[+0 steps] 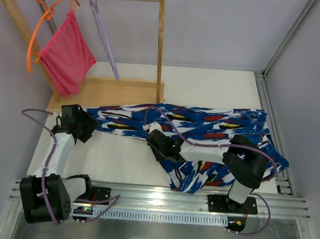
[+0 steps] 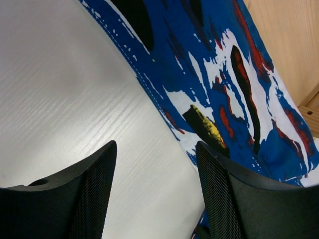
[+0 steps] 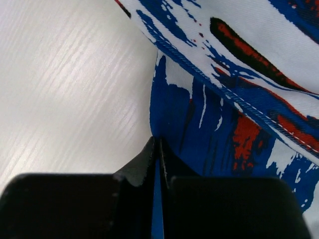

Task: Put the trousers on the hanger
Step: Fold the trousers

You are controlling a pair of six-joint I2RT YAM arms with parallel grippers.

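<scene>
Two pincers are at the trousers [image 1: 204, 123], which lie spread on the desk [image 1: 118, 160] just in front of the wooden rack [image 1: 159, 47], one end just beside the rack's base board. We record the right pincer [image 3: 157, 144] closed on a fold at the edge of the trousers farther from the rack, with blue cloth showing between its fingers. The left pincer [image 2: 154, 149] stands open, jaws apart, over bare desk beside the trousers' end nearest the rack base, gripping nothing. The hanger [image 1: 104, 37] hangs by its hook from the rack's top bar, well apart from the trousers. Beside it on that bar, an orange hanger [image 1: 44, 15] carries a pink-red cloth [image 1: 68, 57].
</scene>
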